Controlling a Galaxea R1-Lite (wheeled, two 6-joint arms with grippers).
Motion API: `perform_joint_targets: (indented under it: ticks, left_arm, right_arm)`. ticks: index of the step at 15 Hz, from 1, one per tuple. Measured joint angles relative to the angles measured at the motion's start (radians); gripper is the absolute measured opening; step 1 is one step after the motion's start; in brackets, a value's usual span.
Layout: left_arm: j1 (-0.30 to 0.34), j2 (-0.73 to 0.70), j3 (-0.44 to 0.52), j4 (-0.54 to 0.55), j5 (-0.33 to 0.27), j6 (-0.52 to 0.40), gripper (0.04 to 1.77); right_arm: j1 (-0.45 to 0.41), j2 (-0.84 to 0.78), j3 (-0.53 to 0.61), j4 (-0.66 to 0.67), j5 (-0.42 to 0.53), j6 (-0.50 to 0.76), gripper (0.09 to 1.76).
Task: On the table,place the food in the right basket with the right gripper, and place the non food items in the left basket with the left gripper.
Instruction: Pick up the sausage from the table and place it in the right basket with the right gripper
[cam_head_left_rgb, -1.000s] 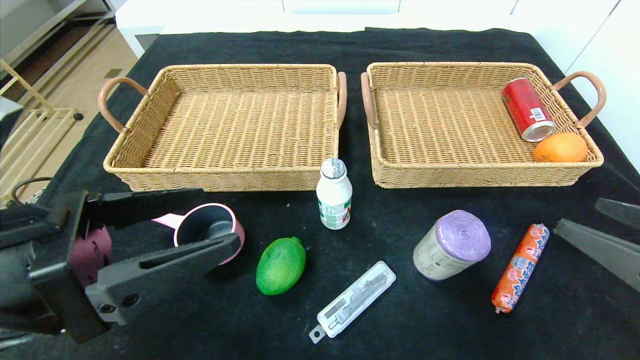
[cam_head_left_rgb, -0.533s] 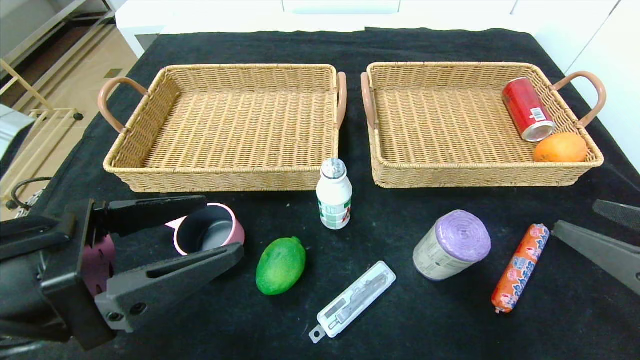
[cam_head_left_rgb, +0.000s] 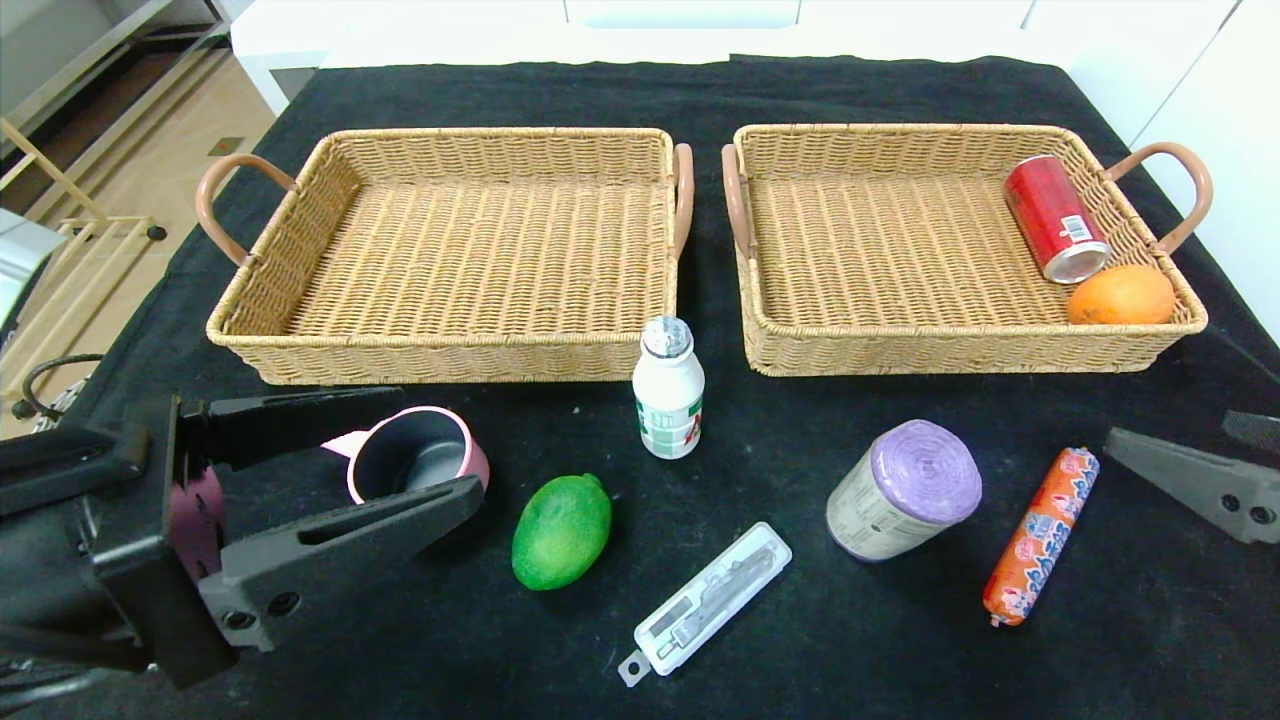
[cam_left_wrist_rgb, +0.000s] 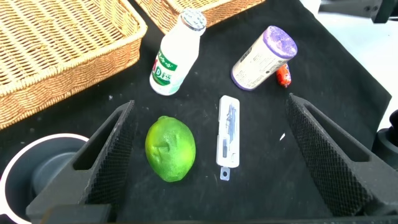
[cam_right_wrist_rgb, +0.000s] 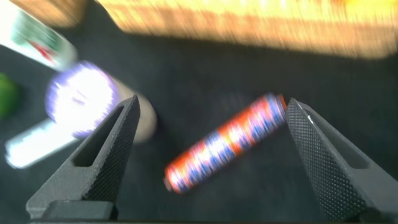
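- Both fingers of the left gripper (cam_head_left_rgb: 400, 445) stand spread wide with nothing held; the pink cup (cam_head_left_rgb: 418, 462) sits between their tips in the head view, its dark inside facing up.
- From the left wrist view, the cup's rim (cam_left_wrist_rgb: 37, 171) shows just beside one finger, while the green lime (cam_left_wrist_rgb: 170, 149) lies in the open gap between the two fingers, touching neither.
- Beyond the lime from those fingers, the clear plastic case (cam_left_wrist_rgb: 228, 138) lies flat on the black table (cam_head_left_rgb: 800, 640), and farther off stand the white bottle (cam_left_wrist_rgb: 172, 55) and the purple-topped roll (cam_left_wrist_rgb: 262, 57).
- Fingers of the right gripper (cam_right_wrist_rgb: 211, 134) are likewise spread apart and hold nothing; the orange sausage (cam_right_wrist_rgb: 225, 143) lies on the table in the gap between them, touching neither finger.
- In the head view the right gripper (cam_head_left_rgb: 1195, 460) sits at the table's right edge, its tips just beside the sausage (cam_head_left_rgb: 1040, 535).
- Past the left fingertips is the left basket (cam_head_left_rgb: 450, 350), with nothing in it.
- Past the right fingertips is the right basket (cam_head_left_rgb: 960, 345), holding a red can (cam_head_left_rgb: 1055, 217) on its side and an orange (cam_head_left_rgb: 1120, 295), the two touching in its near right corner.
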Motion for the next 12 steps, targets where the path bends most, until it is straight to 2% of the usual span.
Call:
perform_joint_targets:
  ticks: [5,9,12]
  left_arm:
    - [-0.002,0.000,0.001,0.007,0.000,0.001,1.72]
    - [-0.002,0.000,0.002,0.010,0.000,0.001,1.72]
    - [-0.002,0.000,0.002,0.010,0.000,0.002,1.72]
  right_arm:
    - [-0.043,0.095,-0.238,0.427,-0.134,0.266,1.71]
    - [-0.049,0.204,-0.314,0.499,-0.153,0.402,1.71]
    - [-0.050,0.300,-0.439,0.651,-0.128,0.561,1.71]
